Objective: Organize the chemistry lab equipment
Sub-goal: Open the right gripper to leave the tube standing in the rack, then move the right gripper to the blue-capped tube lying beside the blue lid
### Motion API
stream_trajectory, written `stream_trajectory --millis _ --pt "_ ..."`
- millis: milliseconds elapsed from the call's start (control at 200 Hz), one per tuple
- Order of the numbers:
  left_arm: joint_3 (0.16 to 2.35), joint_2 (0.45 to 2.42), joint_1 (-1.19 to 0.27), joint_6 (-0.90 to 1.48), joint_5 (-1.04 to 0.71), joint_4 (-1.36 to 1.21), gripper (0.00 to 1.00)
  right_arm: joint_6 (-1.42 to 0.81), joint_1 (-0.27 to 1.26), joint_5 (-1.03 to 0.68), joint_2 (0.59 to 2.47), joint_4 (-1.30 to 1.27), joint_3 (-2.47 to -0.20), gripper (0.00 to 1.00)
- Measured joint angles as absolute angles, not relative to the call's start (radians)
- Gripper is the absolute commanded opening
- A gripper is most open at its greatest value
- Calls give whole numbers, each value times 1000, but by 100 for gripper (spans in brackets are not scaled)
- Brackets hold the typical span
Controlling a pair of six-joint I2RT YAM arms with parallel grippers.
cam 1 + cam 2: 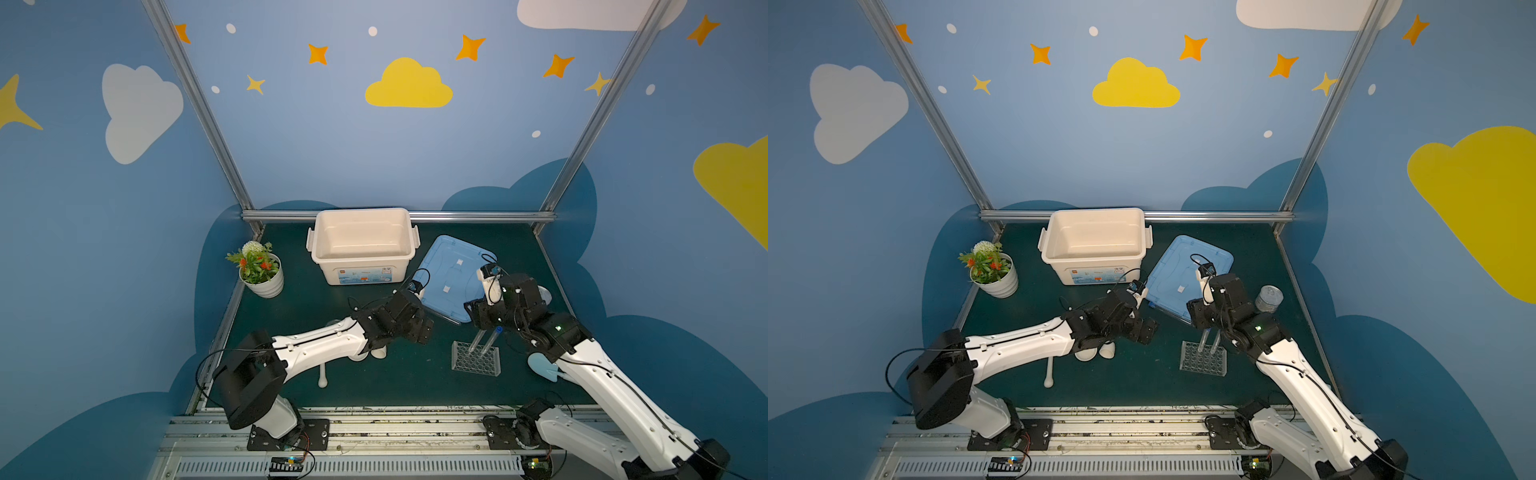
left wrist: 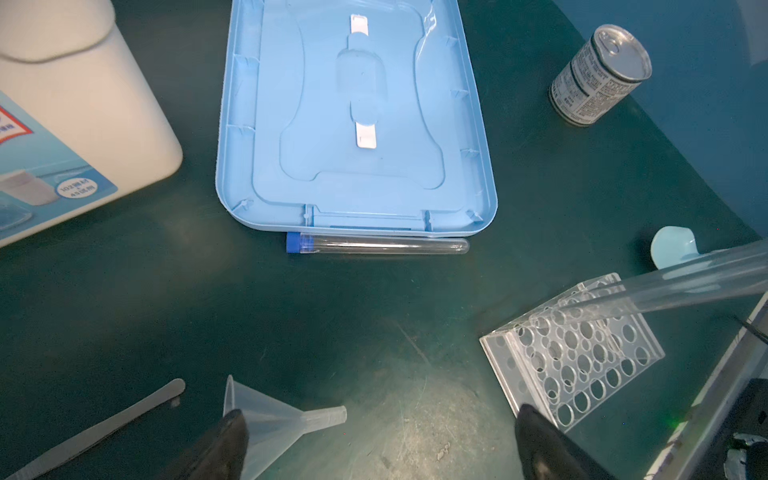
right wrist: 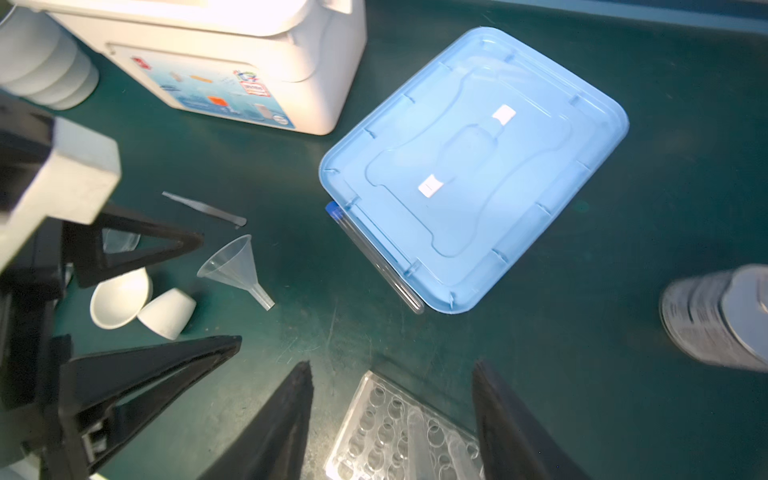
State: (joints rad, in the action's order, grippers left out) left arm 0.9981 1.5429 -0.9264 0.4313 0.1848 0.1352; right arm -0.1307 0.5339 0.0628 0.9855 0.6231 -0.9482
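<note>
Test tubes [image 1: 493,341], two, stand in the holed rack [image 1: 476,362] just beneath the right claw [image 3: 392,370], whose jaws are spread, gripping nothing; their tops blur off-frame. Left claw [image 2: 380,410] gapes wide, funnel [image 2: 286,415] beside one finger, partly hidden.

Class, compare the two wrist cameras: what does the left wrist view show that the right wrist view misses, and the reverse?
Left wrist only: the pale blue scoop. Right wrist only: the white bowl, the white cup lying beside it and the ribbed white pot. Both: the blue lid, the blue-capped test tube along its edge, the clear funnel, metal tweezers, holed rack, can and white bin.
</note>
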Motion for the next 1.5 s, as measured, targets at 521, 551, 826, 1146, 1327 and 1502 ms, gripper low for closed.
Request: stream_trajectory --millis 521,551,826,1146,1327,1502 --pt "871 1387 -865 464 273 126 100 56 499 -204 1382 602 -1164 54" --pt "860 1375 -857 467 278 127 100 62 499 -216 1411 610 -1183 54" --pt "781 1272 -790 487 305 141 100 90 504 -271 1733 823 -1454 47" --pt "707 1191 -737 503 311 142 100 96 558 -194 1908 978 -1533 45" --pt "694 1185 -726 506 311 143 100 102 566 -168 1947 1001 -1554 43" --pt "690 1184 -721 510 310 144 100 107 571 -156 1984 1000 -1573 43"
